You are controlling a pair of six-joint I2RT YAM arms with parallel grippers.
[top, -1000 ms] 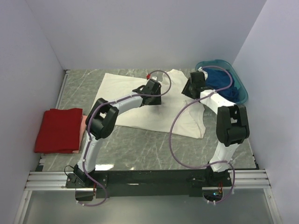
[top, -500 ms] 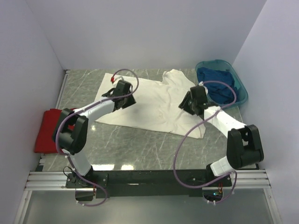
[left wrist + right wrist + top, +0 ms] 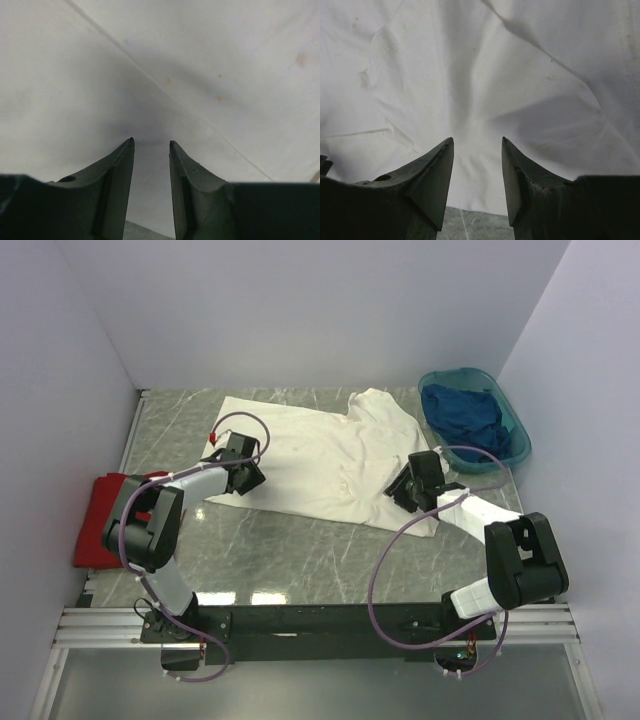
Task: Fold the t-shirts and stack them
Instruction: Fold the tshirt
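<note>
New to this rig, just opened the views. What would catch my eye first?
The big cream-white cotton t-shirt spread across the middle of the table, with the left hand and right hand both open at its near edge. Next, the folded red t-shirt at the left edge and the crumpled dark blue t-shirt in the teal oval plastic basin at the far right.

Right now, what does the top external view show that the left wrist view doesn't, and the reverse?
Only the top view: the red shirt folded at far left, the blue shirt in the teal basin, and the right gripper at the white shirt's near-right corner. Only the left wrist view: the left gripper seen close up and open, and a straight crease crossing the cloth. Both: the white shirt.
</note>
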